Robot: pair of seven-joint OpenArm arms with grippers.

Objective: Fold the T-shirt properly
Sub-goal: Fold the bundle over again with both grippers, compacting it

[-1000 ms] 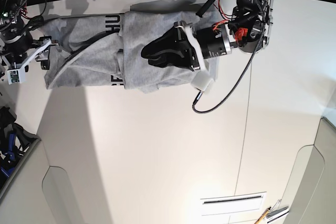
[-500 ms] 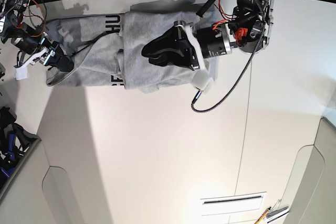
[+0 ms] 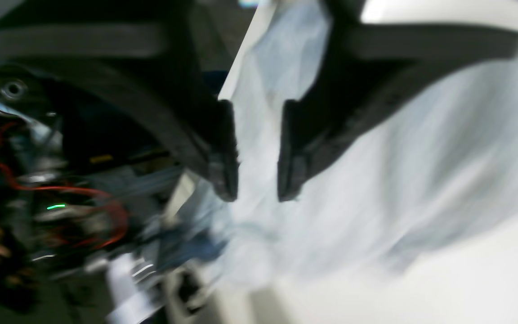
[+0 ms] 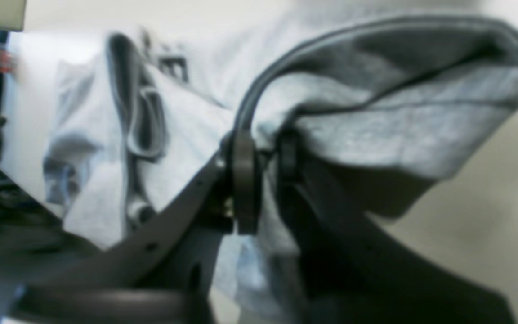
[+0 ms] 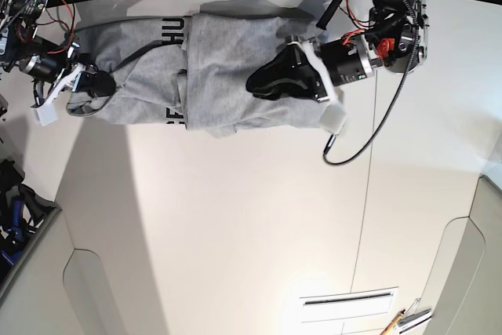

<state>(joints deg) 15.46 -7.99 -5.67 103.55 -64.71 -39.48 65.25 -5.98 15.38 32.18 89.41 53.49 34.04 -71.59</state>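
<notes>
The light grey T-shirt [image 5: 220, 68] lies crumpled across the far side of the table, with black lettering [image 5: 169, 33] showing near its middle. My right gripper [image 5: 98, 84] is at the shirt's left end. In the right wrist view it [image 4: 265, 166] is shut on a doubled edge of the shirt [image 4: 398, 126], which is lifted and curls over the fingers. My left gripper [image 5: 257, 82] is over the shirt's right half. In the left wrist view, its fingertips [image 3: 225, 180] stand a narrow gap apart with nothing between them, blurred grey cloth [image 3: 398, 180] behind.
The white table [image 5: 235, 233] reaches toward the near side. A black cable [image 5: 353, 147] loops down from the left arm to the white camera on its gripper. Grey bins stand at the lower left [image 5: 31, 256] and lower right [image 5: 471, 256]. The table's back edge runs just behind the shirt.
My right gripper has closed on the shirt's left edge. My left gripper has drawn back to the right over the shirt.
</notes>
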